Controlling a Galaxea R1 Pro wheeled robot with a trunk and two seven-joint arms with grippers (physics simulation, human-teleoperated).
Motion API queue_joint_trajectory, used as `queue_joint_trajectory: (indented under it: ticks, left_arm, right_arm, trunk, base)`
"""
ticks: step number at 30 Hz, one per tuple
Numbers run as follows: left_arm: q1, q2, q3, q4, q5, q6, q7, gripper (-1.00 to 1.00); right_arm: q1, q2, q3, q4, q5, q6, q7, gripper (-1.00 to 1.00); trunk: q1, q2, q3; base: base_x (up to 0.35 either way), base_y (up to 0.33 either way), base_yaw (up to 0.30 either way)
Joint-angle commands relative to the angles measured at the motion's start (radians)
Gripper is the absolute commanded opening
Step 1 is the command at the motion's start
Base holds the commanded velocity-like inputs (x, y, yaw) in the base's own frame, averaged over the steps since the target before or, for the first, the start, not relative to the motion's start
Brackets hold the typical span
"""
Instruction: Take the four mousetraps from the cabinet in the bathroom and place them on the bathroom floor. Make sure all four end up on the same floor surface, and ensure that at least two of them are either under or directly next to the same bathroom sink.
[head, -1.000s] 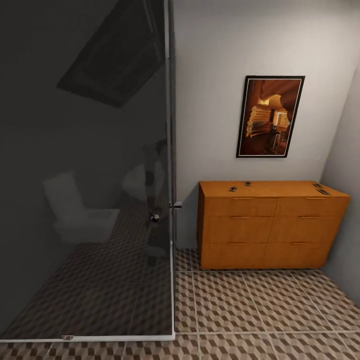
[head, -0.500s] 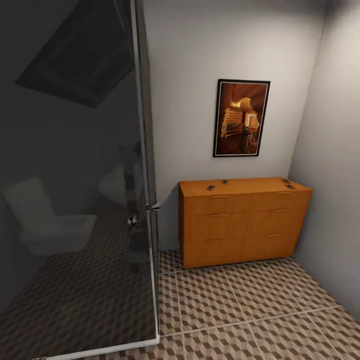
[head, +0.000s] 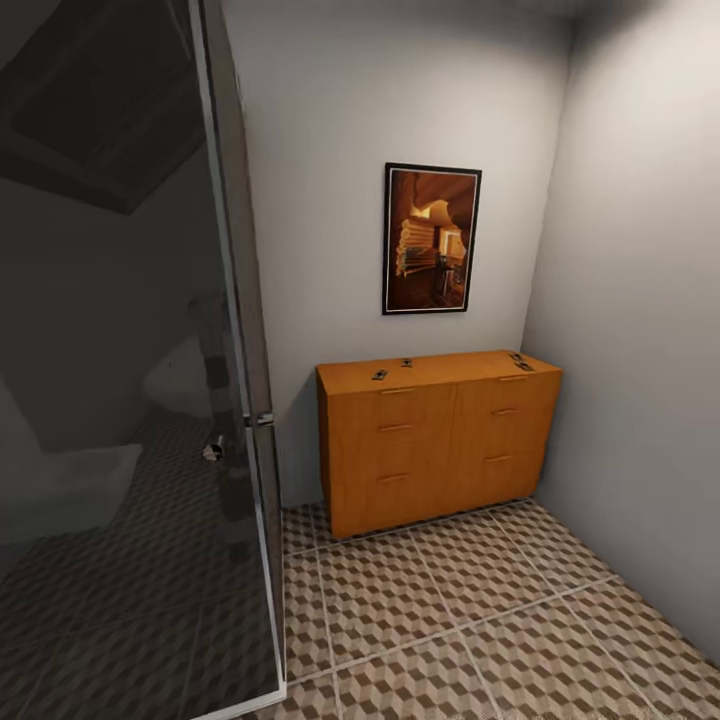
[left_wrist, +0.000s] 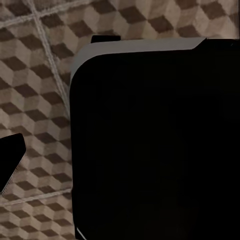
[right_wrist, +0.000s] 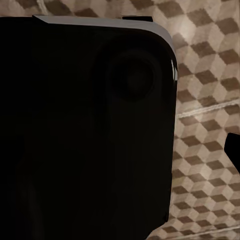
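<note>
While the cabinet (head: 435, 435) stands long side along the back wall in the corner, its drawer fronts face the tiled floor (head: 450, 620). Small dark mousetraps lie on its top: two near the left end (head: 380, 375) (head: 407, 362), more at the right rear corner (head: 519, 361); their direction is too small to tell. A dark glass panel (head: 120, 400) stands left, a framed picture (head: 431, 239) above. Whether either gripper is apart or together cannot be told; both wrist views look past dark robot body onto tiles.

Matt orange-brown wooden cabinet (head: 430, 440), glossy dark glass panel (head: 110, 400), matt tiled bathroom floor (head: 450, 620)
</note>
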Motion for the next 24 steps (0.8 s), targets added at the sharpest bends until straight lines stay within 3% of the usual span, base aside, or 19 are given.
queue_joint_trajectory:
  ticks: [1,24]
  left_arm:
    - [0.0,0.0,0.001,0.0,0.001,-0.001,0.0,1.0]
    - [0.0,0.0,0.001,0.0,0.003,-0.001,0.0,1.0]
  right_arm:
    - [0.0,0.0,0.0,0.0,-0.001,-0.001,0.0,1.0]
    - [0.0,0.0,-0.001,0.0,-0.001,0.0,0.0,1.0]
  trunk:
    - [0.0,0.0,0.0]
    - [0.0,0.0,0.008]
  base:
    - [0.0,0.0,-0.277]
    - [0.0,0.0,-0.277]
